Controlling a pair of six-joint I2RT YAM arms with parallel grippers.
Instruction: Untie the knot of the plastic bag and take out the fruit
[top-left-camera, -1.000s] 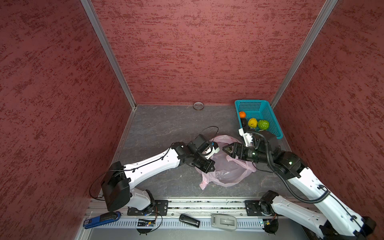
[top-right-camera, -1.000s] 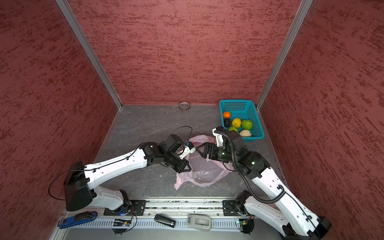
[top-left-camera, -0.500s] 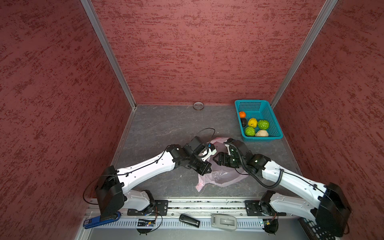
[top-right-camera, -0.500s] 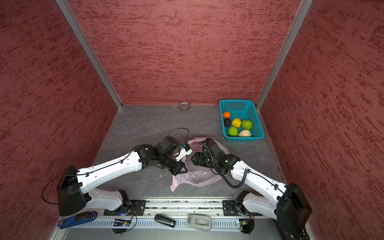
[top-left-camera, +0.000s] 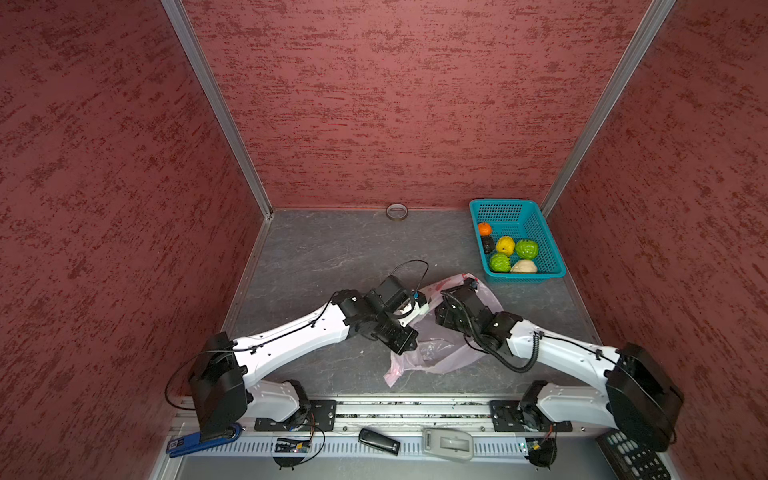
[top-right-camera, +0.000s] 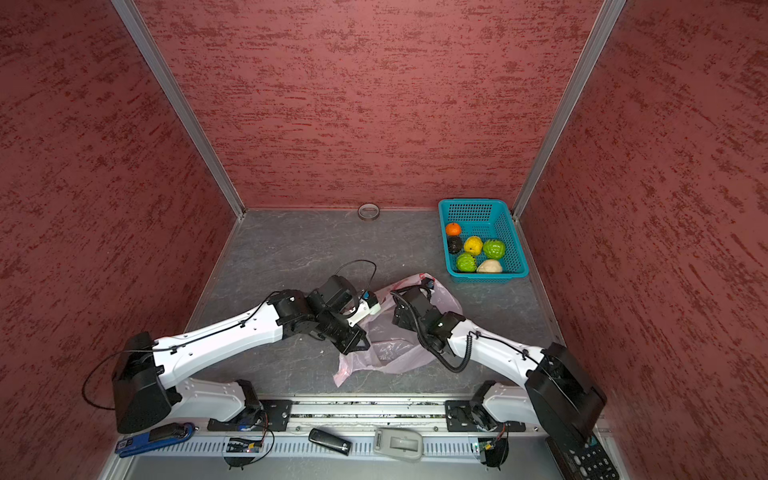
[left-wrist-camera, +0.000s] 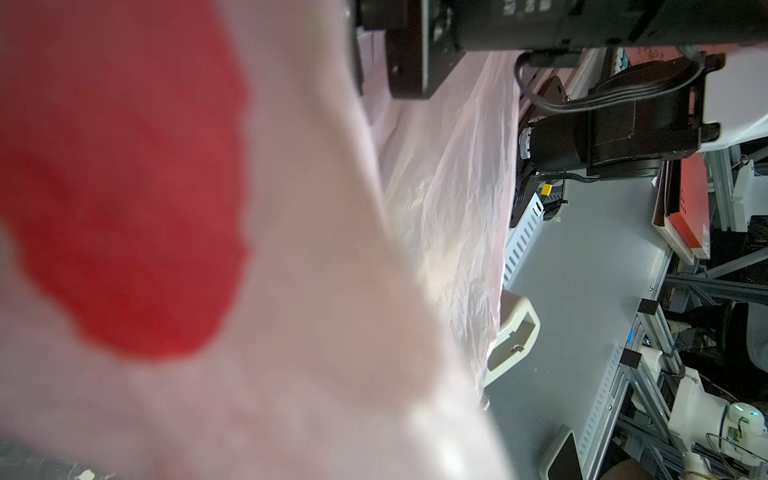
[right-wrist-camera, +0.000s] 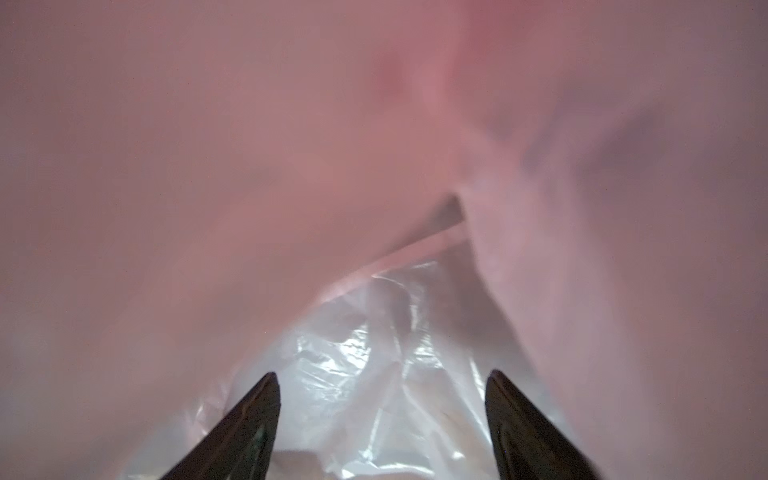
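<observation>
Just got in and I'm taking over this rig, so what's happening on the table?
The robot is emptying a pink plastic bag lying mid-table. The left gripper is shut, seemingly pinching the bag's edge, while the right gripper reaches inside it with jaws open, holding nothing. The bag is already untied, and no fruit shows inside it in the right wrist view. Six fruits sit in the teal basket at the far right corner.
</observation>
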